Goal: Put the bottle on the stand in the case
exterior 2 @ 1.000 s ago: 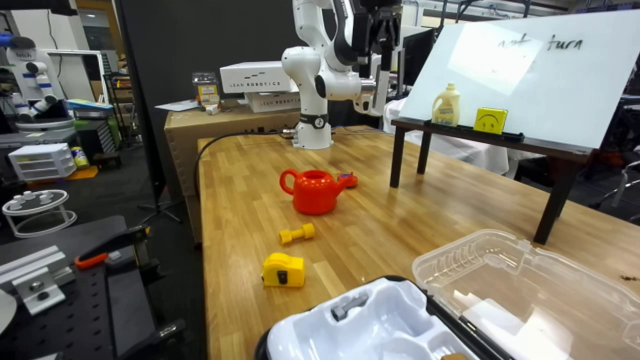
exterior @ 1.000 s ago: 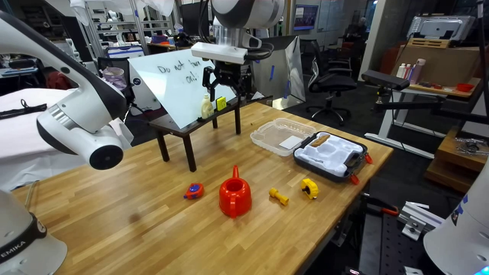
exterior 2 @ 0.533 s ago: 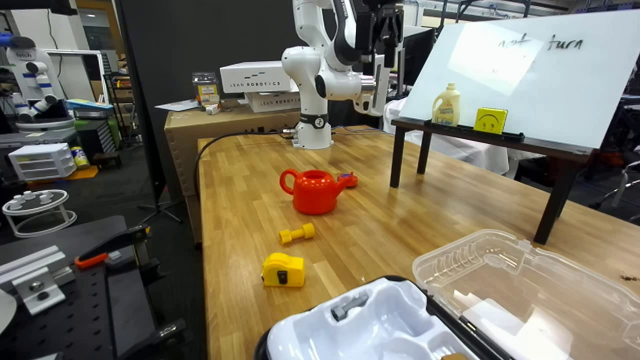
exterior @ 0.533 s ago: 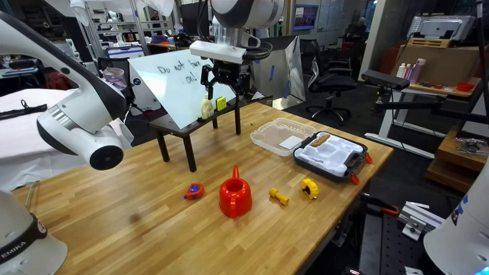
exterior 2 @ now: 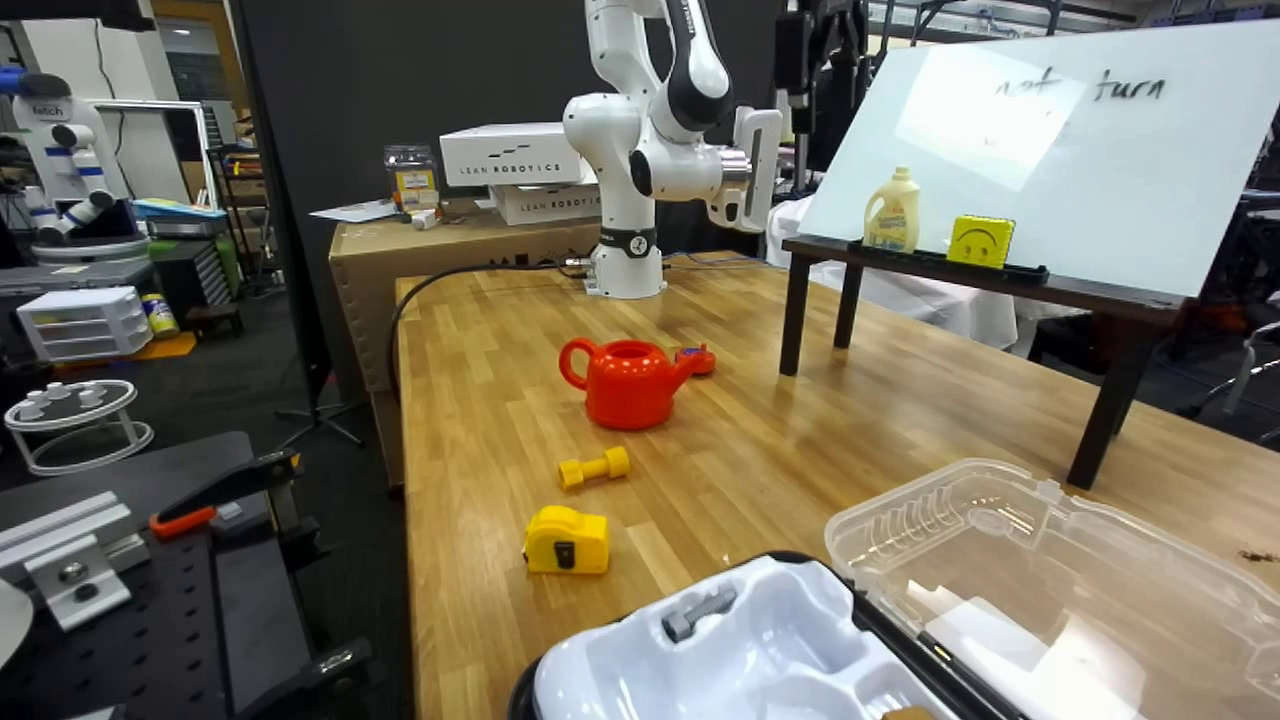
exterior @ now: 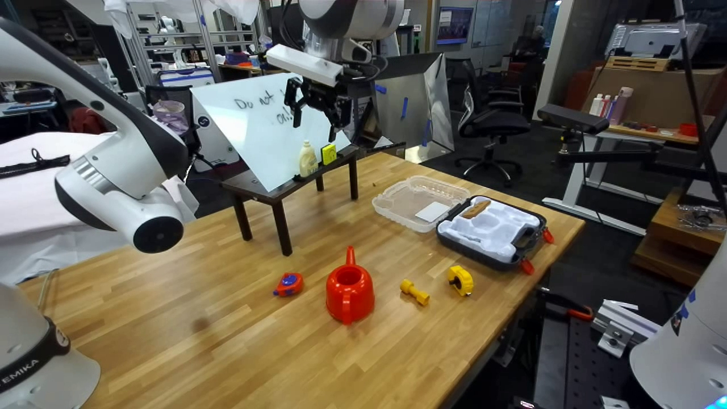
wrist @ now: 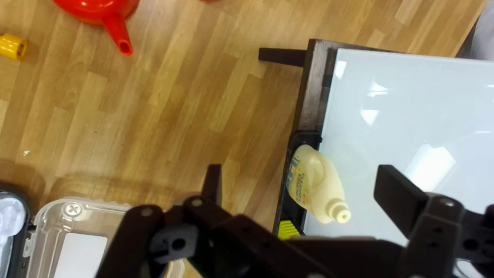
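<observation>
The cream bottle stands upright on the dark stand, in a black tray at the whiteboard's foot. The bottle shows in the other views too. My gripper is open and empty, above the bottle and not touching it. In the wrist view the bottle lies between the spread fingers of the gripper, its cap pointing toward the camera. The open case, black with a white moulded insert, lies on the table at the right; its insert fills the front of an exterior view.
A yellow sponge stands beside the bottle. The whiteboard leans behind both. The case's clear lid lies folded open. A red teapot, a yellow dumbbell, a yellow tape measure and a red tape measure lie on the table.
My gripper has risen and shifted toward the whiteboard, and its wrist is now more tilted or turned. Its fingers stay open. The bottle, sponge and case have not moved.
</observation>
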Motion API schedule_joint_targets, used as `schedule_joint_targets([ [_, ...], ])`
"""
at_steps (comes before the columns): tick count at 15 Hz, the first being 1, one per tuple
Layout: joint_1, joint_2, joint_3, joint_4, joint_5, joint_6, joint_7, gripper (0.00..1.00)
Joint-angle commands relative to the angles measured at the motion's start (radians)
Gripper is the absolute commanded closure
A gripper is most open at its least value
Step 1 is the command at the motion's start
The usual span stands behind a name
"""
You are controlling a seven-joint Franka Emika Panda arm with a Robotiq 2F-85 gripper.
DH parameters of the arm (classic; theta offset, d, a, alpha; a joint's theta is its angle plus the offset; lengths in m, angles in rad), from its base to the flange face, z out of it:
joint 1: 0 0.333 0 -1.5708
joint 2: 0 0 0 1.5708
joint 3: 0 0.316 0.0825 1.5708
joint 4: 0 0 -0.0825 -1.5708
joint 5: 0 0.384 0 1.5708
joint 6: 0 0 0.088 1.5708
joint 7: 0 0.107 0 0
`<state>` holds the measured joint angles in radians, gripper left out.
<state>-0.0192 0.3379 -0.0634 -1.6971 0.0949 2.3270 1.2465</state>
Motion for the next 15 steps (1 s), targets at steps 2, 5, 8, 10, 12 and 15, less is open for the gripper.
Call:
schedule_joint_targets([
  [2, 0.014, 0.114, -0.033, 0.145, -0.006, -0.010, 0.046, 0.00],
  [5, 0.016, 0.169, -0.050, 0.207, -0.013, -0.013, 0.073, 0.00],
  [8, 0.013, 0.209, -0.066, 0.252, -0.014, -0.021, 0.096, 0.00],
  [10, 0.012, 0.227, -0.072, 0.267, -0.013, -0.025, 0.106, 0.00],
  [12, 0.012, 0.242, -0.076, 0.276, -0.013, -0.029, 0.115, 0.00],
  [15, 0.011, 0.263, -0.078, 0.291, -0.013, -0.036, 0.130, 0.00],
])
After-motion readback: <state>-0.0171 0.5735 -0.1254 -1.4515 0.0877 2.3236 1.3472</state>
